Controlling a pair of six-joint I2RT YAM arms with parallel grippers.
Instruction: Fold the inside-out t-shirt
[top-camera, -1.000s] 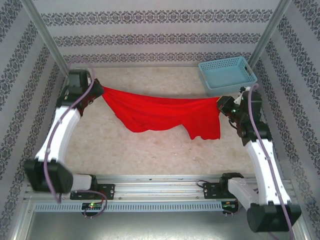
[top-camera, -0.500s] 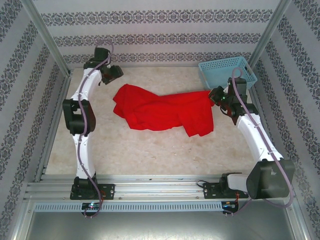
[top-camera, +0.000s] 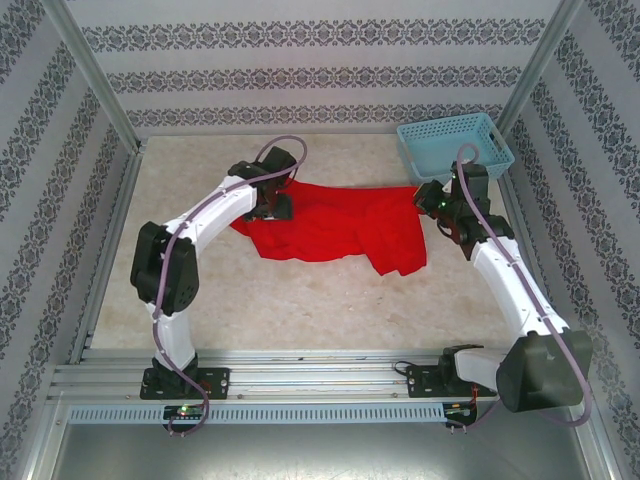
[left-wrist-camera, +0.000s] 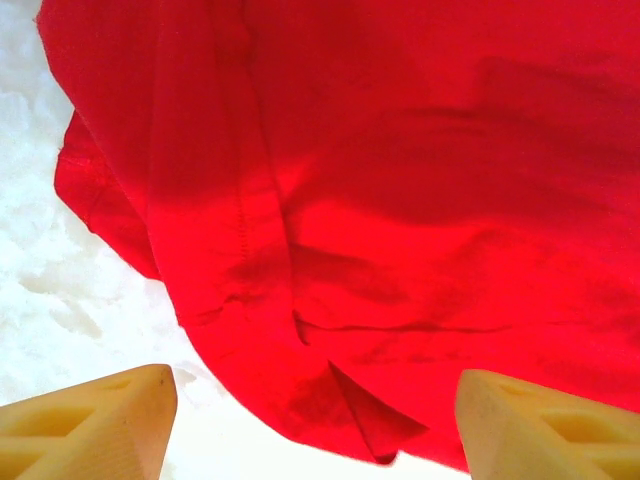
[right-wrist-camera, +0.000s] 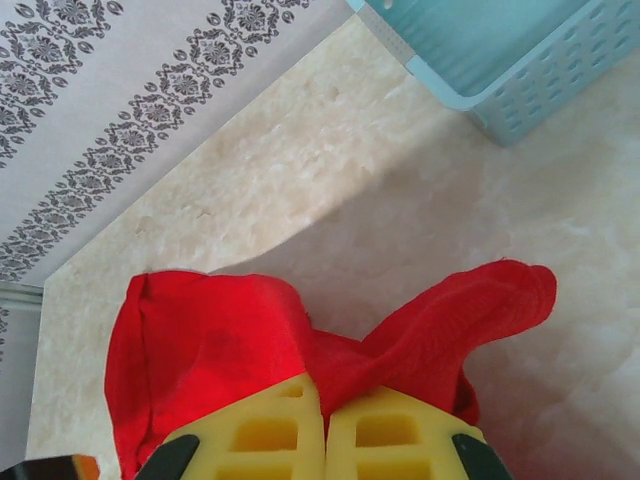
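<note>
Left claw (left-wrist-camera: 312, 388): I'm holding it wide open with nothing in it, above the 9 o'clock end of the t-shirt (top-camera: 340, 228). A stitched seam and a loose edge are lying between the fingers. I can't tell if the tips are touching cloth.
Right claw (right-wrist-camera: 325, 398): I'm keeping it pinched shut on a bunch of red cloth at the shirt's 3 o'clock end.
Shirt: it's lying crumpled on the table (top-camera: 300, 300), centre toward 12 o'clock, with a flap drooping toward 5 o'clock.
Step, my read: I'm regripping the left end to stretch the shirt flat.
How: I'm aiming for the edge by the seam, not the bunched folds, and I'm planning to pull toward 9 o'clock against the right pinch.
Obstacle: the basket (top-camera: 466, 168) is sitting at 1 o'clock, just behind the right claw, so I'm watching the wrist there.
Far: the patterned wall (top-camera: 320, 70) is closing off 12 o'clock.
</note>
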